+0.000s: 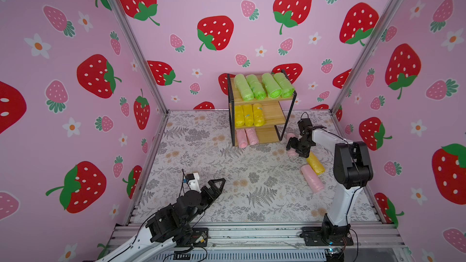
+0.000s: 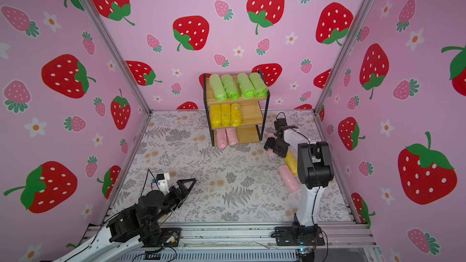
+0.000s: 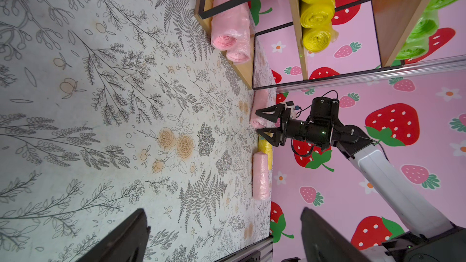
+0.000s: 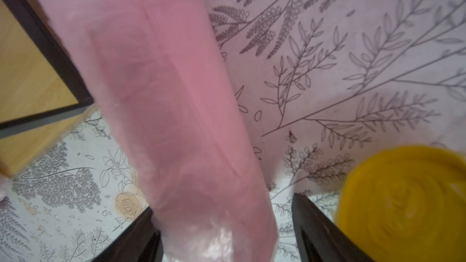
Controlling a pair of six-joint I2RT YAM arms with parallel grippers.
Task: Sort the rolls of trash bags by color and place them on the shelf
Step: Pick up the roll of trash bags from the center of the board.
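Floral mat (image 1: 227,172) beside the shelf (image 1: 262,100) — the right gripper (image 3: 258,121) straddles a pink roll (image 4: 164,97) there, jaws spread, unclamped. Next, probably: close, lift, slot it onto the bottom tier (image 1: 268,134) — left gripper (image 1: 219,183) idles wide.

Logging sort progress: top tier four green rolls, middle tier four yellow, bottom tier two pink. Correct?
One error: the middle tier of the shelf holds three yellow rolls, not four; the fourth yellow roll lies on the table, as both top views show. Four green rolls on top and two pink rolls at the bottom are right.
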